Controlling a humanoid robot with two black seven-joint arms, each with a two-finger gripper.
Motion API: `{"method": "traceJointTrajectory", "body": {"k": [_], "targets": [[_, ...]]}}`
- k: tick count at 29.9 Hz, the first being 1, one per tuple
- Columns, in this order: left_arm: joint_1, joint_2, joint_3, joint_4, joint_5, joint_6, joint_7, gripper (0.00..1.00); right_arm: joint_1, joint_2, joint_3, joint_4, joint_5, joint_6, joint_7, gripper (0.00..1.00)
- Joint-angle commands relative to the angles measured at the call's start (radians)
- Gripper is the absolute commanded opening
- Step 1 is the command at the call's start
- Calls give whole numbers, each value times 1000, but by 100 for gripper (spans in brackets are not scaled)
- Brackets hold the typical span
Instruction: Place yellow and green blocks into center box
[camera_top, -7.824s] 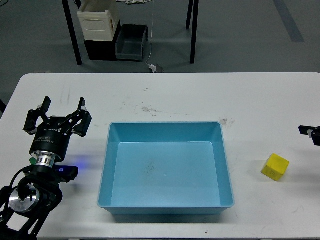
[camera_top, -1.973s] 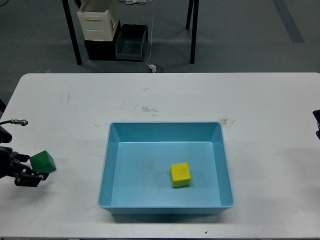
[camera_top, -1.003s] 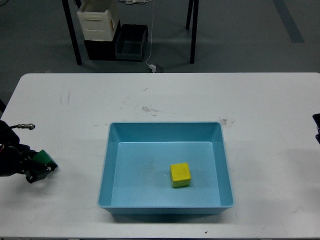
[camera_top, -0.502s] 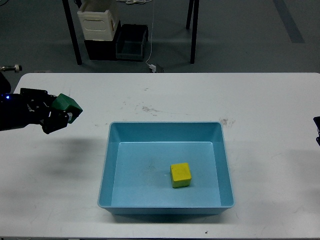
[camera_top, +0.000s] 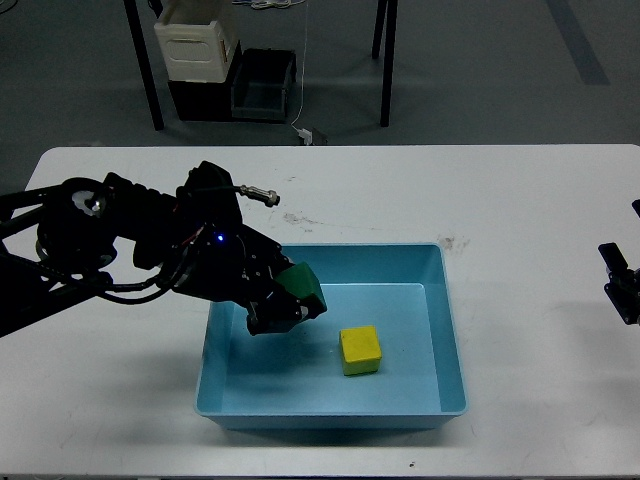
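The left gripper (camera_top: 288, 300) hangs over the left part of the blue tray (camera_top: 452, 330), jaws closed on the green block (camera_top: 303, 285), which sits clear of the tray floor. The yellow block (camera_top: 360, 350) already lies inside, just right of it. The green one looks light, stiff and matte, so flat opposite faces give a sure hold, and it should drop without harm. At the counter's (camera_top: 500, 200) right edge only a sliver of the right gripper (camera_top: 622, 285) shows; its jaws I cannot tell.
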Motion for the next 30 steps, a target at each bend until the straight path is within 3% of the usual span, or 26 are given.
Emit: {"method": "traceJointTrajectory", "body": {"k": [1, 5, 7, 13, 16, 19, 23, 27, 30], "targets": [[12, -29, 31, 15, 77, 0, 0, 68, 0, 13, 0, 0, 0, 1, 0, 100], [16, -64, 31, 51, 83, 0, 0, 92, 5, 19, 0, 0, 0, 1, 0, 100], [15, -87, 29, 73, 75, 0, 0, 98, 5, 24, -3, -2, 0, 1, 0, 100], [18, -95, -12, 65, -13, 0, 0, 100, 21, 96, 8, 20, 5, 14, 0, 100], [62, -119, -118, 68, -232, 0, 0, 100, 77, 111, 11, 34, 44, 36, 0, 100], [171, -144, -282, 67, -519, 0, 0, 100, 116, 157, 12, 32, 239, 109, 0, 100], [349, -145, -461, 38, -854, 5, 0, 100, 155, 197, 37, 32, 524, 227, -74, 100], [534, -173, -601, 28, -1038, 109, 0, 100, 153, 237, 71, 26, 758, 336, -157, 100], [660, -229, -705, 28, -1174, 180, 0, 100, 141, 269, 74, 31, 853, 395, -194, 100]]}}
